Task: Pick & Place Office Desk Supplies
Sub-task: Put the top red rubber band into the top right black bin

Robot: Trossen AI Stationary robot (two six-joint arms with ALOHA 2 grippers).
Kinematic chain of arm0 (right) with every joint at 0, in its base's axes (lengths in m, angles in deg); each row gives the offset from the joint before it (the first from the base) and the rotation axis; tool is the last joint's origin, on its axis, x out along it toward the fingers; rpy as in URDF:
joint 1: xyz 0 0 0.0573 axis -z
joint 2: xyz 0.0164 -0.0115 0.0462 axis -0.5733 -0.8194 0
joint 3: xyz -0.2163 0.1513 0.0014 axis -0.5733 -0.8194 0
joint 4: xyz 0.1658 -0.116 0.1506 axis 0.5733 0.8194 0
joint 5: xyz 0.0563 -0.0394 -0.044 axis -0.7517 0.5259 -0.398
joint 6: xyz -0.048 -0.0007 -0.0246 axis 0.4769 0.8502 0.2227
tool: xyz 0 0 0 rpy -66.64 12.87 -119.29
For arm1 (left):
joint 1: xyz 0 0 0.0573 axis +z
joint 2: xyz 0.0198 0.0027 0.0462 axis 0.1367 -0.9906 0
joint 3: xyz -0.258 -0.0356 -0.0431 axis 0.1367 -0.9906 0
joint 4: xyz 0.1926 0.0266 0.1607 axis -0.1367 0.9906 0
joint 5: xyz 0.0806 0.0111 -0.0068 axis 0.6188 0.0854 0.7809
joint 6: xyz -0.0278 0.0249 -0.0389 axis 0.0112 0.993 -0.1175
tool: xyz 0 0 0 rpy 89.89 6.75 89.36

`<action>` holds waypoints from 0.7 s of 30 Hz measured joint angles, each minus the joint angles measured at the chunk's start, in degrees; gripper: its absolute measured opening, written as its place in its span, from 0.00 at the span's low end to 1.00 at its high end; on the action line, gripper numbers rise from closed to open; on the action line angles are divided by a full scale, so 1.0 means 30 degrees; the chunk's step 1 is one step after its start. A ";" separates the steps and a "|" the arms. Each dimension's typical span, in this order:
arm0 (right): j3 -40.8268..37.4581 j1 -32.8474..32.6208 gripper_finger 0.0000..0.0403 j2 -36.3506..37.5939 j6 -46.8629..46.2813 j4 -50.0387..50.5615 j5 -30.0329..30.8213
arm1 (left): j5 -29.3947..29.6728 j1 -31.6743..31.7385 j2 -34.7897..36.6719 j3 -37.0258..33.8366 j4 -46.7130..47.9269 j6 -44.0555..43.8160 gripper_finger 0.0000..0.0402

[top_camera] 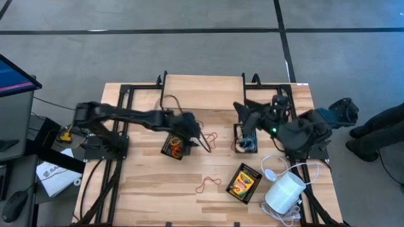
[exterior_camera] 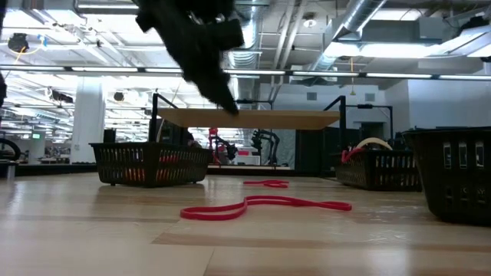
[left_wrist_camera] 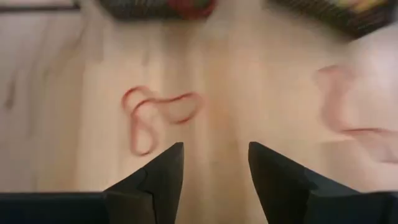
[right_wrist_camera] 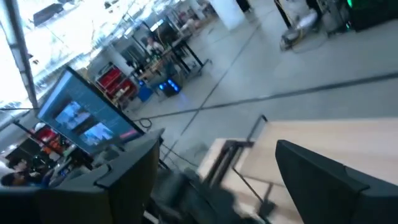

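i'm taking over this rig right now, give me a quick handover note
Left gripper: open, empty, above the table beside the left tray, near a red loop.
Right gripper: open, empty, raised by the right tray.
Done: some loops lie in the left tray.
Left: two red loops lie loose on the table; the crayon box is in a black basket.

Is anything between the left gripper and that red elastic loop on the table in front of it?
Nothing visible. The left gripper hangs open over bare wood, with the red elastic loop lying flat just ahead.
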 joint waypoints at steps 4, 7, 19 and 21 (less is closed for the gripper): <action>0.0196 0.0311 0.79 -0.0444 0.2141 -0.1810 -0.0614 | 0.4114 -0.0212 -0.2729 0.0694 -0.0003 0.1301 0.45; 0.0203 0.0586 0.79 -0.0521 0.2167 -0.1765 -0.1136 | 0.5079 -0.0144 -0.4022 0.1169 -0.0615 0.2830 0.48; 0.0210 0.1747 0.79 -0.0606 0.2267 -0.1140 -0.4177 | 0.3155 0.0539 -0.6491 0.2976 -0.2967 0.4041 0.59; 0.0210 0.1851 0.79 -0.0606 0.2484 -0.1134 -0.4605 | 0.3148 0.0694 -0.6881 0.3197 -0.2937 0.4019 0.60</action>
